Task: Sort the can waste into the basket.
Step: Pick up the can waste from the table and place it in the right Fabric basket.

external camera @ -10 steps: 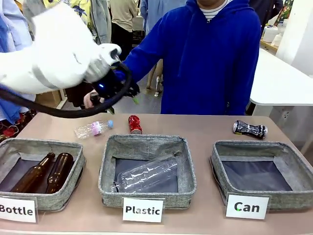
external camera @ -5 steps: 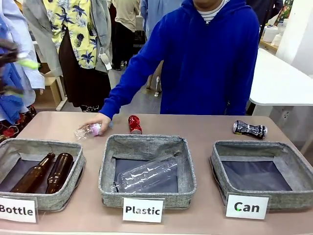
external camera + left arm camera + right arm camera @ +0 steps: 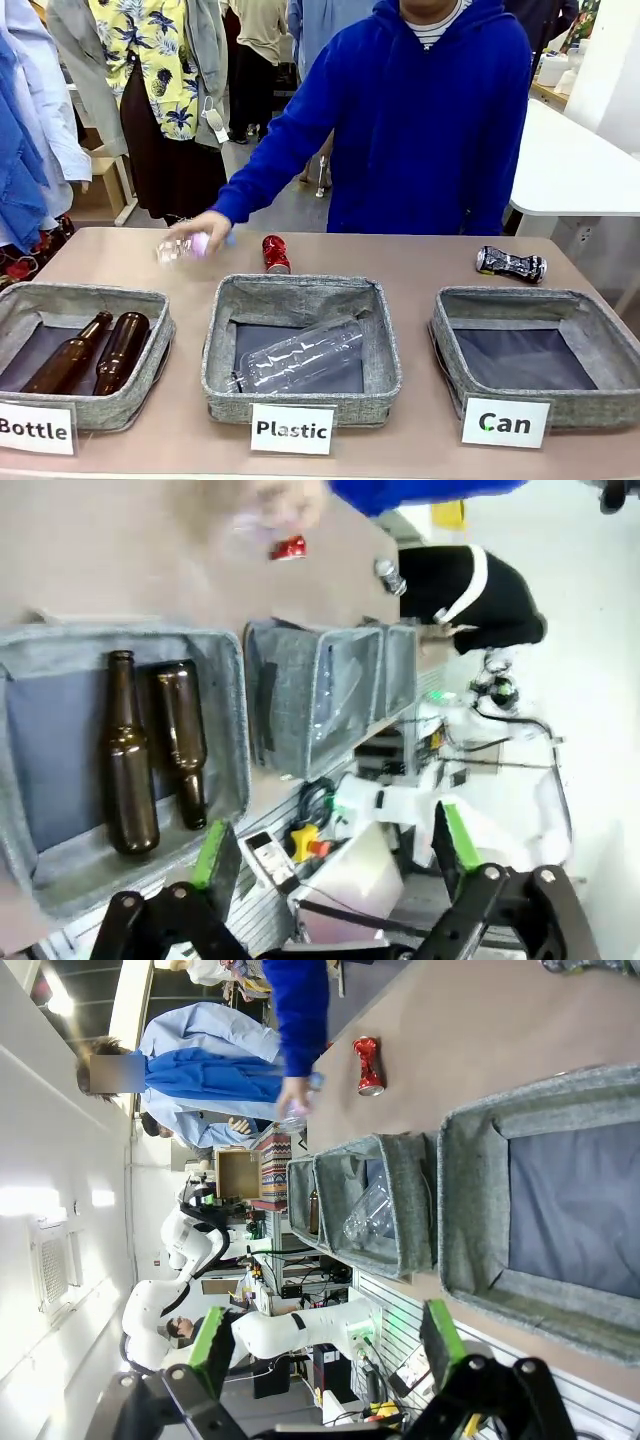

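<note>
While the person's hand (image 3: 207, 228) holds a small clear bottle (image 3: 180, 248), no can's picked yet. Red can (image 3: 275, 254) lies behind the Plastic basket (image 3: 300, 286); black can (image 3: 511, 264) lies just behind the Can basket (image 3: 530, 297). L gripper (image 3: 335, 850) & R gripper (image 3: 325, 1348): jaws wide, nothing held. Next, prob. send your R gripper to the black can, nearest its basket.

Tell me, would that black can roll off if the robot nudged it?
Probably not far: the black can lies on its side, but its crushed middle should make it wobble rather than roll. Small and flattened, it is likely light and may skid on the smooth table.
</note>
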Robot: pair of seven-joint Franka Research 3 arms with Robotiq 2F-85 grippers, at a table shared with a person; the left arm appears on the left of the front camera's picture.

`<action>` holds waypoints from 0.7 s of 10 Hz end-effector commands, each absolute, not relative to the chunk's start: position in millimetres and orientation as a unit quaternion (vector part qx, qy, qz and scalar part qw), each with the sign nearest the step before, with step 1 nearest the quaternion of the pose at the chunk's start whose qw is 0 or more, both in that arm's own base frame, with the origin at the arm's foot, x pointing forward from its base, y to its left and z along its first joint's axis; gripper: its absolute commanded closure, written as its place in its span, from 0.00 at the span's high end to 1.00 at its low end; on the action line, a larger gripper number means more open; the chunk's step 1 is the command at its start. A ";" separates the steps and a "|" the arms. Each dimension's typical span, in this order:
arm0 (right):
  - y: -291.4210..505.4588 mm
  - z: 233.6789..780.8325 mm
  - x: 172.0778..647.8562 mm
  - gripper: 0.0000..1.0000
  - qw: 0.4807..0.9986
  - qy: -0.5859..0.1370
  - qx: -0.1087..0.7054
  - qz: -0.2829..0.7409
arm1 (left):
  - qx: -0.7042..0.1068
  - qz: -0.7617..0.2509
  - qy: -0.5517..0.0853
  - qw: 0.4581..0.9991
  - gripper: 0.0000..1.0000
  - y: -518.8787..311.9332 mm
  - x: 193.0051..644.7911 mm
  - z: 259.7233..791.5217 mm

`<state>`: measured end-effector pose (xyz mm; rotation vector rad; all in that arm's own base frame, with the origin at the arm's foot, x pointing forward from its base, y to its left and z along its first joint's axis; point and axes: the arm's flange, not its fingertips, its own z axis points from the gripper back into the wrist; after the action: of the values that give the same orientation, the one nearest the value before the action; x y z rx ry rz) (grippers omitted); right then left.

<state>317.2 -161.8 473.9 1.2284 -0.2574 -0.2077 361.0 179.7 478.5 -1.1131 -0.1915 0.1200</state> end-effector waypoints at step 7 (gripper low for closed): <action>-163.1 475.1 316.9 1.00 0.804 -0.128 0.574 -0.085 | -0.637 0.089 -0.139 0.753 1.00 232.1 278.0 436.7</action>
<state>317.1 -161.9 473.9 1.2284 -0.2576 -0.2078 259.4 239.2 430.8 -1.3977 -0.3033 0.2305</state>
